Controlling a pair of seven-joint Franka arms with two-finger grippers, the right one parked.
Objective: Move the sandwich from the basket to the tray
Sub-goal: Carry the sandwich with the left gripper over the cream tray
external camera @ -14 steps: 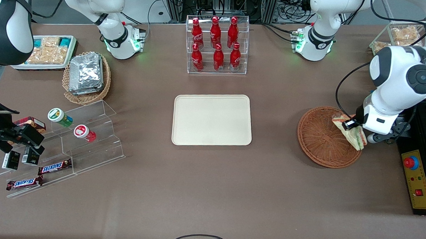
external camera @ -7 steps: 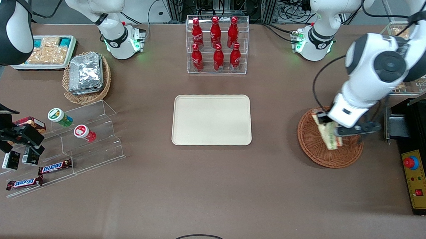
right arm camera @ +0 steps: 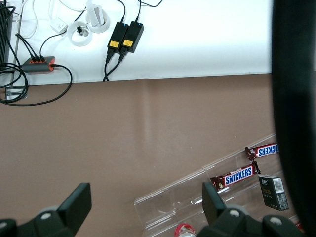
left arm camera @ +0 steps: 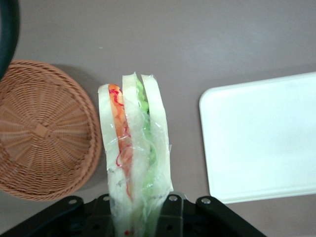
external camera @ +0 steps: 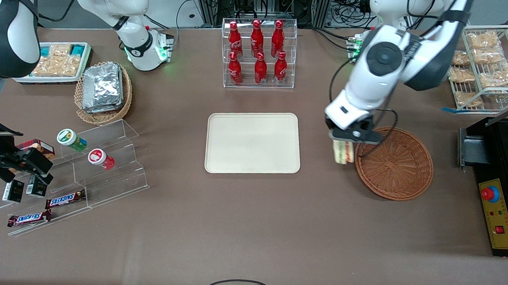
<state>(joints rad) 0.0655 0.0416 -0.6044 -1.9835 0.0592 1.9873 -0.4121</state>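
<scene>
My left gripper is shut on the sandwich, a clear-wrapped wedge of pale bread with green and orange-red layers. It hangs above the bare table between the orange-brown wicker basket and the cream-beige tray, just past the basket's rim. In the left wrist view the sandwich points away from the gripper, with the basket to one side and the tray to the other. Nothing lies in the basket or on the tray.
A clear rack of red bottles stands farther from the front camera than the tray. A wire rack of bagged snacks and a black control box sit at the working arm's end. A foil-packet basket and acrylic shelves lie toward the parked arm's end.
The gripper has lifted the sandwich out of the basket and carried it sideways toward the tray, from over the basket's outer rim to just outside its tray-side rim.
</scene>
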